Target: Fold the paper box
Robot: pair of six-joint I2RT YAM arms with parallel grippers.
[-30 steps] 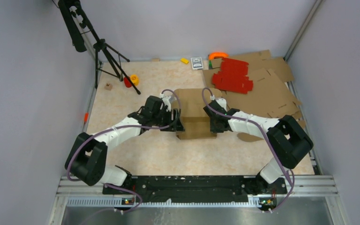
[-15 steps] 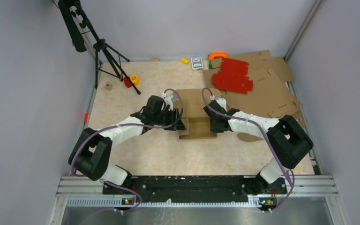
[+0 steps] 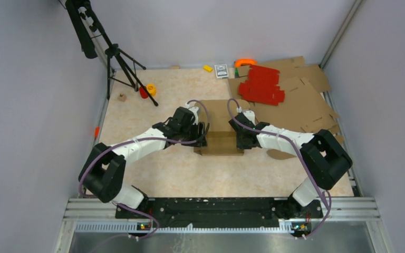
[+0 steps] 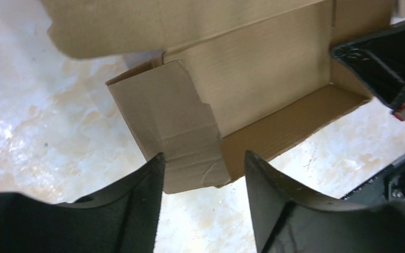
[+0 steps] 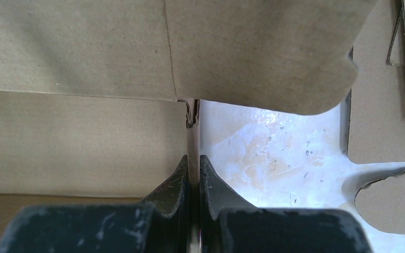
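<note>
The paper box (image 3: 219,126) is plain brown corrugated cardboard, half folded, in the middle of the table between both arms. In the left wrist view its side flap (image 4: 169,126) stands up with the inner panel (image 4: 263,68) behind it. My left gripper (image 3: 200,138) is open and empty at the box's left side; the flap's lower edge sits just beyond its fingertips (image 4: 150,174). My right gripper (image 3: 239,138) is shut on the box's right wall edge (image 5: 193,153), which runs between its fingertips (image 5: 211,184).
Large flat brown cardboard sheets (image 3: 300,100) with red sheets (image 3: 262,84) on them lie at the back right. A black tripod (image 3: 111,52) stands at the back left, with small items (image 3: 147,90) by it. A card box (image 3: 221,70) lies by the back wall.
My left gripper has moved slightly down along the box's left side and let go of its left edge. The right arm has stayed put, still holding the wall.
</note>
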